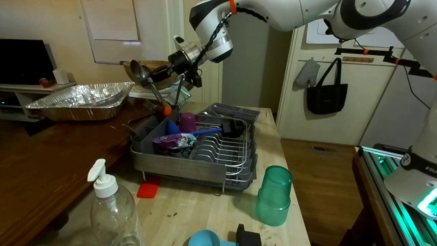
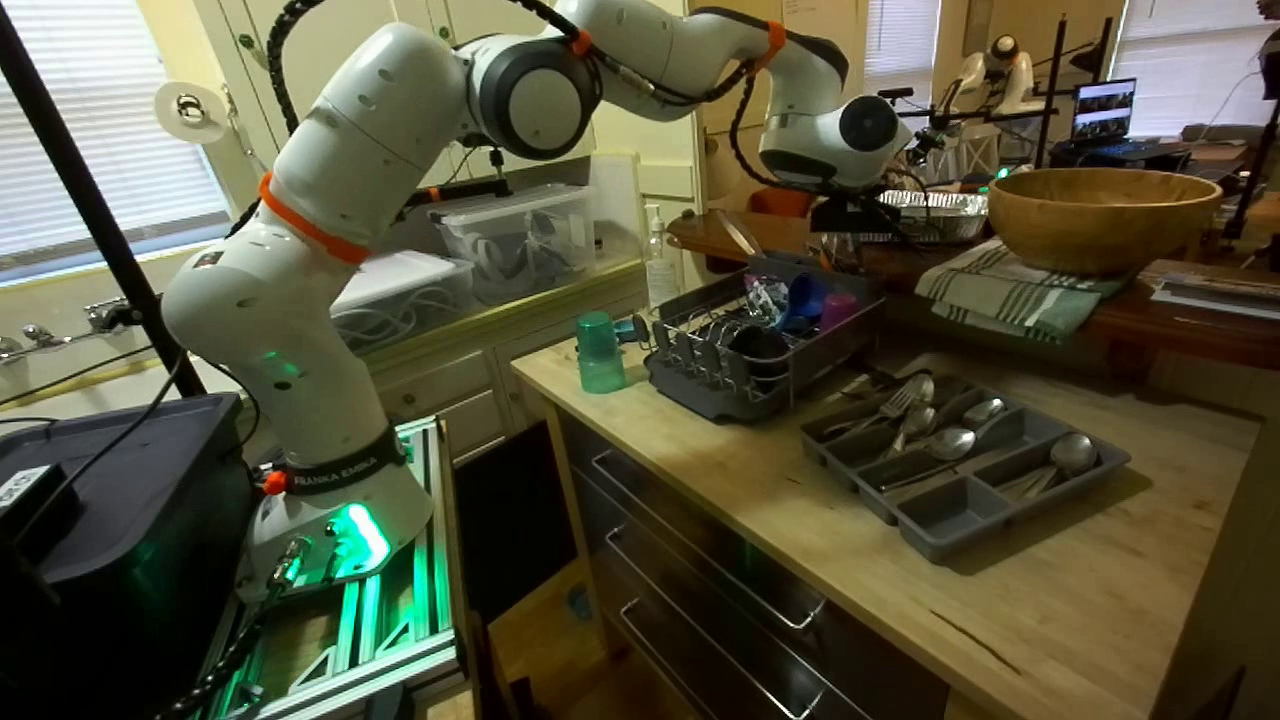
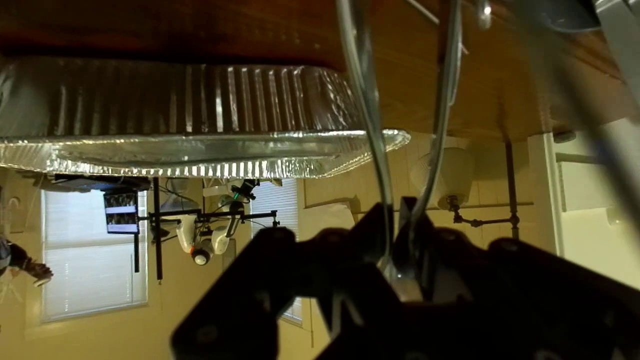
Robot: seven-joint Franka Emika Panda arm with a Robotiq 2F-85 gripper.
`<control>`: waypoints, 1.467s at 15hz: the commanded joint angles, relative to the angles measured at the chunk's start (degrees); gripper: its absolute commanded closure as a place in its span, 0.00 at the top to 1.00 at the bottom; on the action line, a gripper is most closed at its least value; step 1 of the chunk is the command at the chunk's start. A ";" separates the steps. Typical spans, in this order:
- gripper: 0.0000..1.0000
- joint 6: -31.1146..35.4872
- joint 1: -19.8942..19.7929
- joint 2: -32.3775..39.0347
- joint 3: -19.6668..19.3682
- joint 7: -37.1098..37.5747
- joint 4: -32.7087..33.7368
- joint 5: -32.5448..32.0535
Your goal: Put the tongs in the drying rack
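Note:
The tongs [image 1: 156, 93] are long, thin silver metal with rounded scoop ends. In the wrist view, which stands upside down, the two tong arms [image 3: 374, 135] run out from between the fingers. My gripper [image 1: 146, 82] is shut on the tongs near the scoop ends, which rise above the fingers; the jaws [image 3: 401, 215] keep a small gap. The drying rack [image 1: 179, 167], also in an exterior view [image 2: 690, 388], stands on the counter. The tongs hang over its utensil-holder side. I cannot tell if their hidden lower end touches the holder.
The rack holds utensils, a purple cup [image 1: 187, 122] and a blue-handled tool. A foil pan [image 1: 82, 107] stands on the brown table. Green cups [image 1: 273, 196], a soap bottle [image 1: 112, 215], a cutlery tray [image 2: 950, 515] and a wooden bowl [image 2: 1100, 220] are nearby.

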 commanded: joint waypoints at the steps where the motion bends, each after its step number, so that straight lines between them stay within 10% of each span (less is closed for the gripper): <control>1: 0.03 3.72 -0.24 -6.98 0.00 -3.70 -10.35 4.88; 22: 0.03 5.31 2.39 -7.25 -6.28 -14.71 -12.30 26.19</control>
